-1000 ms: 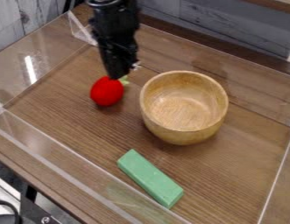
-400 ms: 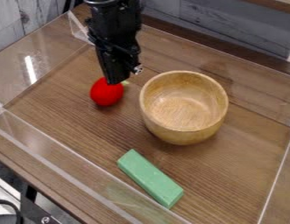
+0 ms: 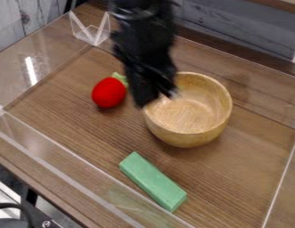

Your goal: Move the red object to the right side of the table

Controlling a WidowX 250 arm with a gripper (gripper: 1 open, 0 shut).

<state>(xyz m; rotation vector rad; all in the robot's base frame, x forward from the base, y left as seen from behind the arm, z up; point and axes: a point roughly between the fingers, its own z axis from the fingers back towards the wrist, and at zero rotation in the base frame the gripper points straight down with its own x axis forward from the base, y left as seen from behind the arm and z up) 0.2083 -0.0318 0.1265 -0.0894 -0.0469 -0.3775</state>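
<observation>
The table (image 3: 66, 116), brown wood grain inside low clear acrylic walls, looks unchanged. So does the wooden bowl (image 3: 192, 111), right of centre and empty as far as can be seen, though the arm now covers its left rim. The arm itself is the big change: a second ago it stood over the red object at the left, and now it has swung right and toward the camera, blurred with motion, with the gripper (image 3: 146, 93) hanging over the bowl's far-left rim. The fingers are hard to read in the blur, but they look pressed together with nothing between them. The green block (image 3: 152, 181) lies flat near the front edge and has not moved. The red object (image 3: 108, 92), a small strawberry-like toy with a green top, sits on the table left of the bowl in just the spot it had before, apart from the gripper. For the task this probably means the grasp missed or never closed on the toy: the arm is travelling right empty, so the move has made no progress and the toy needs a fresh approach and pick. No brands, labels or legible writing are visible anywhere.
</observation>
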